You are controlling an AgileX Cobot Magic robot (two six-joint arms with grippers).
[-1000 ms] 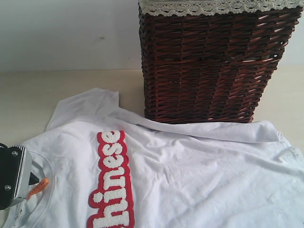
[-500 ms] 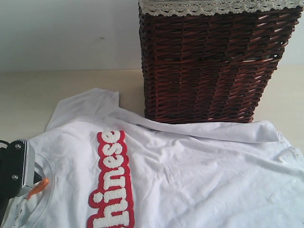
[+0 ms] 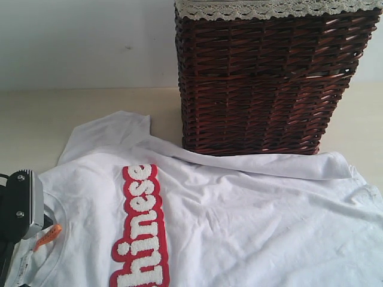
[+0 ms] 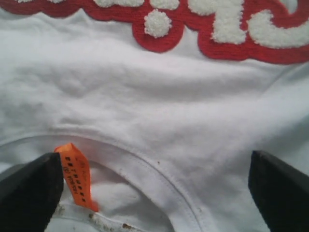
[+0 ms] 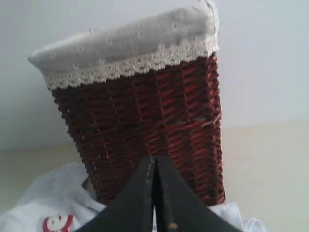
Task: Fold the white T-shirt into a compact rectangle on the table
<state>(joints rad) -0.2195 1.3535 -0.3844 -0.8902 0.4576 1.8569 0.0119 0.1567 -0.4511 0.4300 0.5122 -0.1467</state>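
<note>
Exterior: the white T-shirt (image 3: 239, 203) lay spread face-up on the table (image 3: 54, 113), its far edge against the wicker basket (image 3: 263, 89). Risk: a fold swept that way could snag on the weave. The left gripper (image 3: 23, 209) sat at the collar.

Left wrist: jaws were spread wide and empty, straddling the neckline beside the orange tag (image 4: 75, 176). Likely slip: pinching the tag or one layer only, dragging the fold crooked. Cloth soft and lightly rumpled, with fuzzy lettering (image 4: 227, 24) on red.

Right wrist: the right gripper (image 5: 155, 193) was closed tight, holding nothing, raised and facing the basket.
</note>
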